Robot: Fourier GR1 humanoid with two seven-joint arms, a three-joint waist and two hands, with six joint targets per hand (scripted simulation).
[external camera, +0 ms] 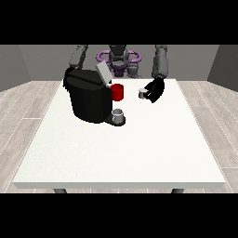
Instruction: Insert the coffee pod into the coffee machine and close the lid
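So from where I'm standing, the robot hand [155,89] at the view's right has its fingers wrapped around the coffee pod [142,93], which is still down on the white surface [121,148], a bit to the side of the coffee machine [88,98]. The lid [102,73] is tipped up, open. So the pickup isn't done yet; inserting and closing are both left. The other hand's hidden behind the machine, can't see it.
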